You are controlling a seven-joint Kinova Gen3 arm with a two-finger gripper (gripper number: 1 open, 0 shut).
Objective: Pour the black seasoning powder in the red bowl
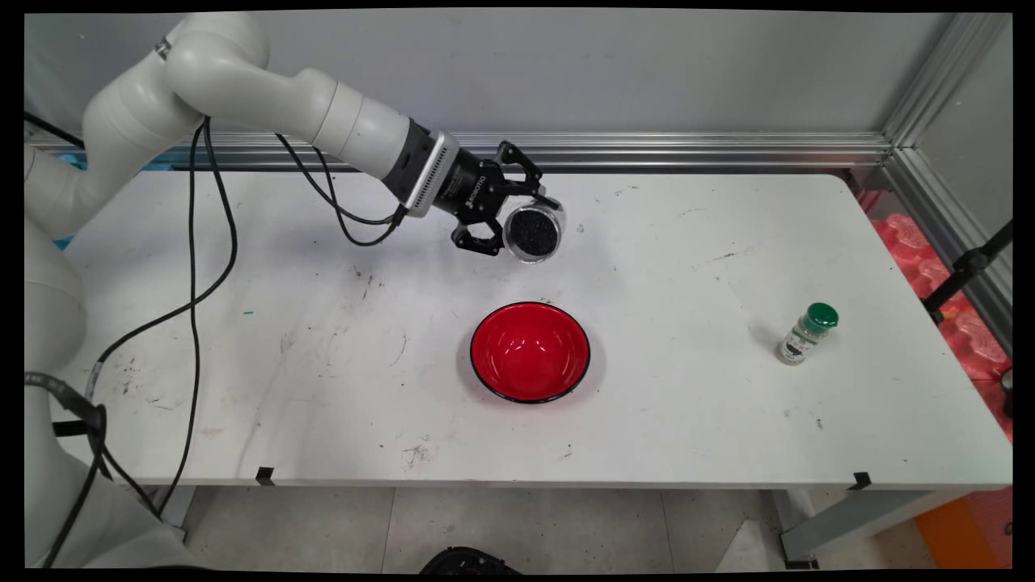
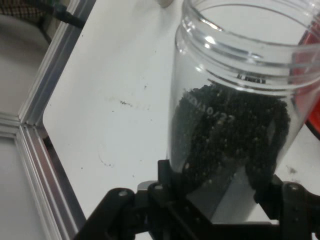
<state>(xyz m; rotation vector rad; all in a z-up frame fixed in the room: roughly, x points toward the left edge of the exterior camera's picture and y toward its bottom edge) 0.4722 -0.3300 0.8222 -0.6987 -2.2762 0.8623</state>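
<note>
My gripper is shut on a clear open-mouthed jar holding small black grains, lifted above the table's far middle and held roughly upright. In the hand view the jar fills the right half, its black grains heaped in the lower part, the mouth pointing away from the hand. A red bowl with a black rim stands upright and empty on the table, below the jar in the main view. A sliver of its red shows at the hand view's right edge.
A small spice bottle with a green cap stands at the table's right side. An aluminium rail runs along the far edge and down the right. Black cables hang from the arm over the table's left part.
</note>
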